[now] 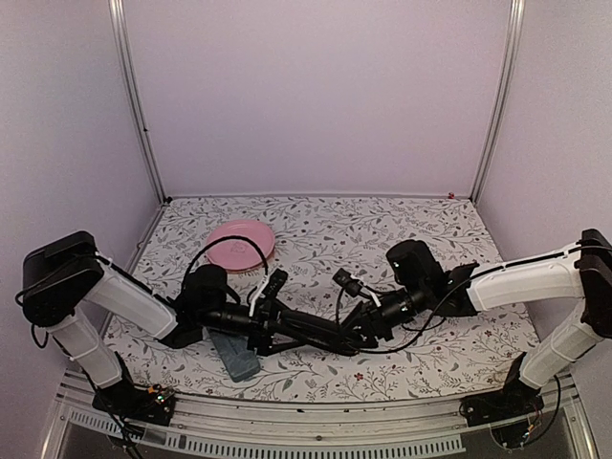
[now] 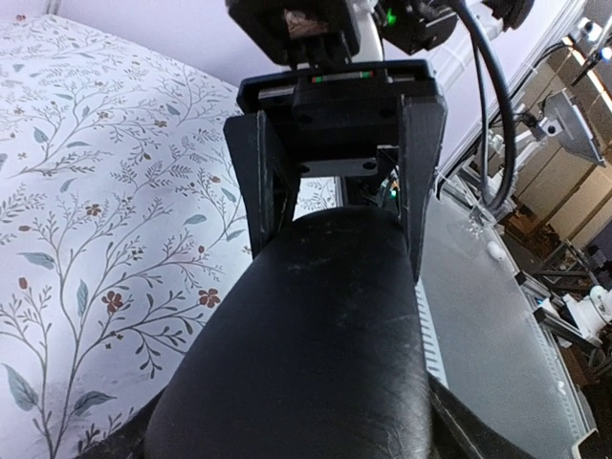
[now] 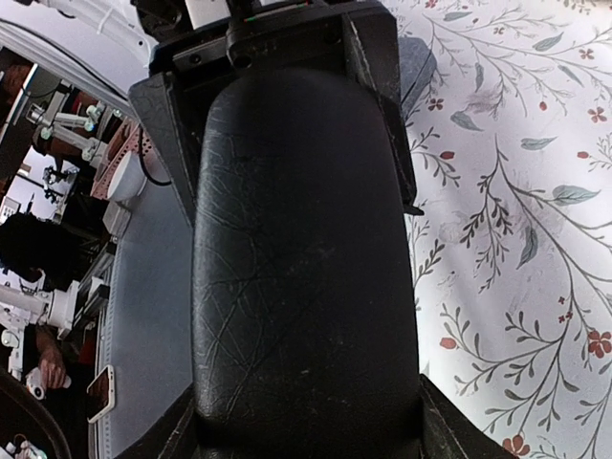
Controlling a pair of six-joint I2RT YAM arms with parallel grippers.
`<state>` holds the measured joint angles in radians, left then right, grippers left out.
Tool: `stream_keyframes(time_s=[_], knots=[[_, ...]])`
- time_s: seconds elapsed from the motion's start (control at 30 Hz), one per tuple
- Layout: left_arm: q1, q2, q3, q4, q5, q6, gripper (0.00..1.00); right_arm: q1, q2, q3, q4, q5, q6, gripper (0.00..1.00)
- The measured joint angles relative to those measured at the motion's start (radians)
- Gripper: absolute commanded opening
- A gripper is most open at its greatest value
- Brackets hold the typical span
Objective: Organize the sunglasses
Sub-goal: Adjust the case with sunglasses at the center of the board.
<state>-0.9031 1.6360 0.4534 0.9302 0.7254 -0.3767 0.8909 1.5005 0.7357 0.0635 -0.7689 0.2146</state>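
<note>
Table (image 1: 478, 239): draped in matte cloth printed with leafy sprigs and small red flowers. Flat and soft, probably to stop hard things skidding.

Black case (image 3: 306, 306): oblong and domed with rounded ends, in pebbled leatherette crossed by fine scuffs. Spanned between the two arms, one end to each, likely for steadying it or working the lid. Held well clear of the cloth.

Right gripper (image 3: 296, 191): clamped across the case, a finger pressed flat to each flank.

Left gripper (image 2: 339, 249): straddling the other end, fingers close on both sides. Pressing or slack, cannot tell.

Plate (image 1: 241, 244): pink, round, smooth, with a shallow rim. Set behind the left arm, away from the work.

Grey case (image 1: 234, 356): blue-grey, flat, rectangular. Lying on the cloth just under the left wrist, apart from the black one.

Sunglasses: not visible in any view. Possibly shut inside a case, unconfirmed.
</note>
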Motion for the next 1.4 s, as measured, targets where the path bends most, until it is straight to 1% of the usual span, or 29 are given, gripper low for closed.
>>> stream_keyframes(time_s=[0.03,0.13,0.17,0.4,0.5,0.8,1.1,1.13,1.27,1.33,1.4], knots=[[0.005,0.003,-0.003,0.022,-0.006,-0.013,0.83,0.0,0.0,0.002,0.005,0.006,0.008,0.32],[0.02,0.007,-0.021,0.096,-0.009,-0.043,0.97,0.0,0.0,0.01,0.019,0.02,0.041,0.32],[0.026,0.009,-0.026,0.119,-0.007,-0.055,0.99,0.0,0.0,0.01,0.023,0.024,0.047,0.32],[0.038,0.012,-0.049,0.184,-0.002,-0.085,0.99,0.001,0.0,0.01,0.034,0.039,0.08,0.32],[0.038,0.012,-0.053,0.185,-0.003,-0.078,0.95,0.001,0.0,0.01,0.035,0.038,0.089,0.32],[0.038,0.0,-0.053,0.14,-0.022,-0.017,0.7,0.001,0.0,0.001,0.064,-0.009,0.122,0.37],[0.042,0.004,-0.042,0.124,-0.001,-0.035,0.35,0.005,0.004,-0.01,0.079,-0.031,0.11,0.5],[0.042,0.006,-0.042,0.124,-0.001,-0.039,0.31,0.005,0.006,-0.01,0.079,-0.031,0.109,0.52],[0.042,0.023,-0.039,0.113,0.0,-0.061,0.16,0.008,0.023,-0.01,0.075,-0.025,0.1,0.68],[0.042,0.033,-0.031,0.097,0.002,-0.07,0.1,0.01,0.03,-0.009,0.067,-0.015,0.092,0.75],[0.042,0.041,-0.016,0.087,-0.006,-0.084,0.05,0.016,0.035,-0.009,0.057,0.015,0.086,0.8]])
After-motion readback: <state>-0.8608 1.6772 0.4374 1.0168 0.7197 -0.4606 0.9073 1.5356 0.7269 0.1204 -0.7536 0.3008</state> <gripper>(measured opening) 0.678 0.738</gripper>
